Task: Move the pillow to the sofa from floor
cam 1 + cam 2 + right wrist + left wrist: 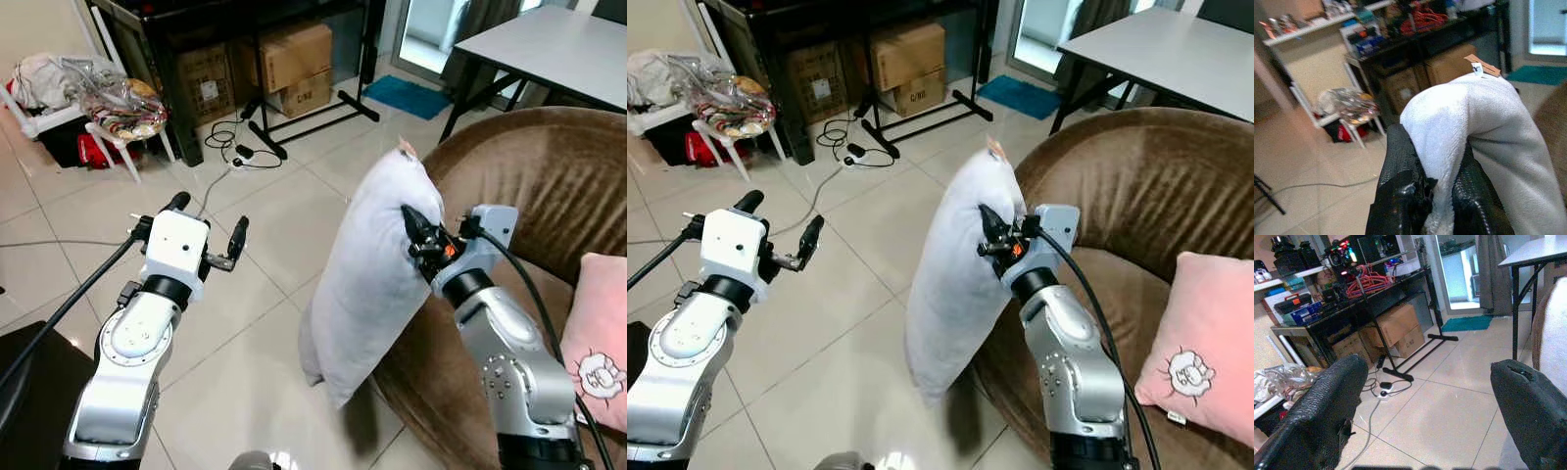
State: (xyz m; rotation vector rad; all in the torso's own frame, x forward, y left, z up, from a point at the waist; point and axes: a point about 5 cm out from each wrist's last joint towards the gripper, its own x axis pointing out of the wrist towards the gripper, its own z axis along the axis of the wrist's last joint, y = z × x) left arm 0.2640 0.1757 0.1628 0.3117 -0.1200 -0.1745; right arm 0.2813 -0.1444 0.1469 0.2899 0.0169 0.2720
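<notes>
Right pincer (416,235) is pinching the white pillow (377,269) near its upper edge, and the pillow hangs upright just beside the brown sofa (529,176), its lower end above the tiled floor (255,323). Left pincer (208,230) hovers with fingers spread, holding nothing. A pink cushion (598,343) sits on the sofa seat. Cardboard boxes (294,64) are stacked under the black worktop (1376,286).
</notes>
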